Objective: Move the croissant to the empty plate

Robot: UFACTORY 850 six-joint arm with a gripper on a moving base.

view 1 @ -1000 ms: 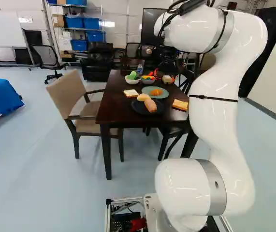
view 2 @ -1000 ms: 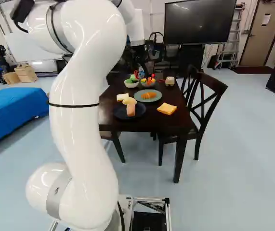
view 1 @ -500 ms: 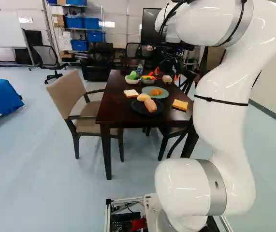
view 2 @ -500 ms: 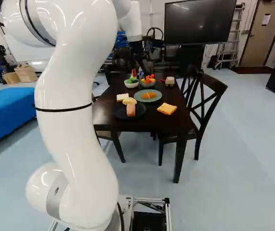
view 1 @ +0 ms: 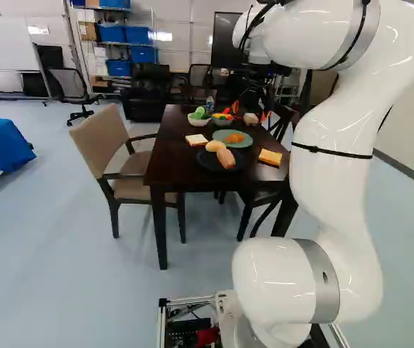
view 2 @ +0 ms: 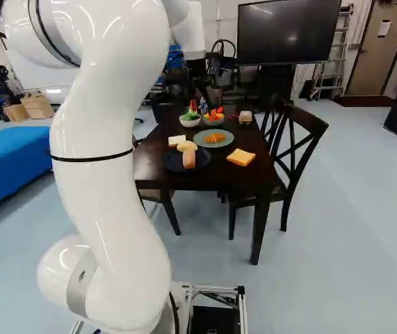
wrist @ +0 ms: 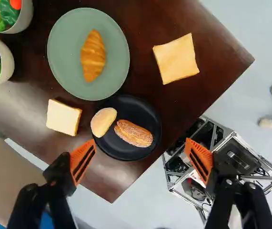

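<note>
A dark brown wooden worktop [view 2: 219,179] stands mid-frame in the right base view. On its nearer part, left of centre, lies a black plate [view 2: 171,162]; a green plate [view 2: 199,138] sits just beyond. A toasted-looking bread slice [view 2: 241,157] is to the right of the black plate, a paler slice [view 2: 176,140] to the left of the green one. Farther up stand a white bowl [view 2: 189,123], a grey bowl [view 2: 214,122] and, at the right, a small beige item [view 2: 245,117].
</note>
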